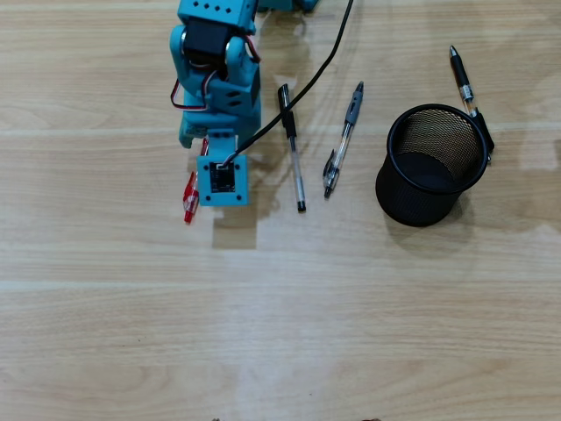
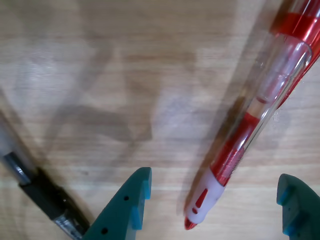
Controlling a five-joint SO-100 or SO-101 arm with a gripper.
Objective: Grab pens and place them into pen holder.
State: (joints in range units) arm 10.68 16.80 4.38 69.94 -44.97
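The jaws (image 2: 215, 200) stand released over the bench (image 1: 351, 333), with the red pen (image 2: 250, 130) lying between them, nearer the right one. I would centre them on the barrel, then go lower before closing

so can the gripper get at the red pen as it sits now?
Probably yes. In the wrist view the gripper is open with its teal fingers on either side of the red pen, which lies on bare table with nothing between them.
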